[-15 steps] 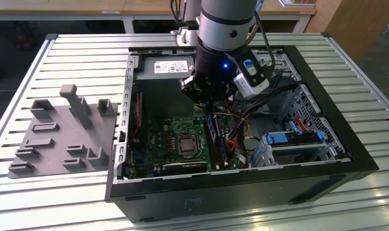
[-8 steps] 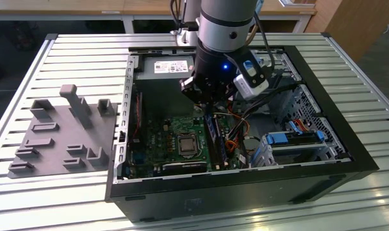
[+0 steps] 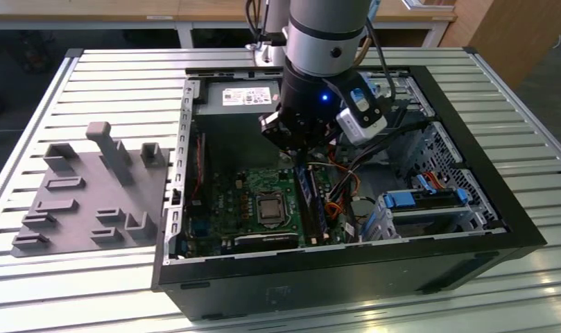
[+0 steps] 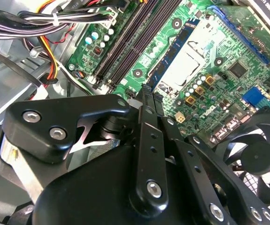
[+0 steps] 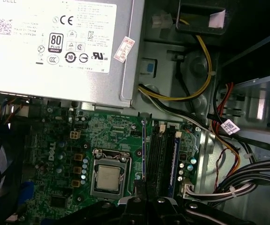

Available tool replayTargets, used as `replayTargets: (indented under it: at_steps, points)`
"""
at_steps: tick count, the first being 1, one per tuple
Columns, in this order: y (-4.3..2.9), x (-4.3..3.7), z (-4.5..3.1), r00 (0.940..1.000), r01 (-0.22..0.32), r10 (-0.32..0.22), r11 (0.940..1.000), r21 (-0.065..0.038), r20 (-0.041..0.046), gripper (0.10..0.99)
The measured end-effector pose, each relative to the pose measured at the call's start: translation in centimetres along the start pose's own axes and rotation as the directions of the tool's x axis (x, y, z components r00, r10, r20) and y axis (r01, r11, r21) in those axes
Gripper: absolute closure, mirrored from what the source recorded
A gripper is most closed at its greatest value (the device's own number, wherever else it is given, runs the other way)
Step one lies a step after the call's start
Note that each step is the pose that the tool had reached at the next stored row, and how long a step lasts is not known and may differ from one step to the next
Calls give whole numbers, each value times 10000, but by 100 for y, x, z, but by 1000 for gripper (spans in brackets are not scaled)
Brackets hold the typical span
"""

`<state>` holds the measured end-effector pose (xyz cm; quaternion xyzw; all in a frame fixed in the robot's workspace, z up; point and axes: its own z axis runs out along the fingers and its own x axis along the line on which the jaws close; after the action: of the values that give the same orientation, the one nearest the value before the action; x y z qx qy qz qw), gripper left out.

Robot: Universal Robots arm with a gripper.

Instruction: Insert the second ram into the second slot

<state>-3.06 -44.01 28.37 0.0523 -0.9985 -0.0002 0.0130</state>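
Note:
The second ram [image 5: 144,150] is a thin blue stick held on edge, running out from my gripper [image 5: 144,202] over the motherboard. My gripper is shut on it. In the second wrist view the ram [image 4: 172,56] lies between the CPU socket and the dark empty slots [image 4: 125,42]. It does not sit in a slot yet. Another blue ram stick [image 5: 176,161] stands in the slot farthest from the socket. In the exterior view my gripper [image 3: 299,156] hangs inside the open computer case, with the ram [image 3: 309,201] below it.
The power supply [image 5: 55,42] fills the case end beyond the board. Cable bundles [image 4: 41,18] run beside the slots, and a fan [image 4: 257,150] sits near the socket. Blue drive-bay latches [image 3: 428,198] are at the exterior view's right. A grey fixture [image 3: 86,194] lies outside the case.

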Motion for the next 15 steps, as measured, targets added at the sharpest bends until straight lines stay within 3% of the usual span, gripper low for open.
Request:
replayTargets:
  at_steps: [7,11,15]
  points:
    - [0,0,6,10000,0,0,10000,12,1,969]
    - [0,0,14,10000,-3,3,9999,113,-9,969]
    - [1,15,44,10000,-8,8,9999,116,-12,969]
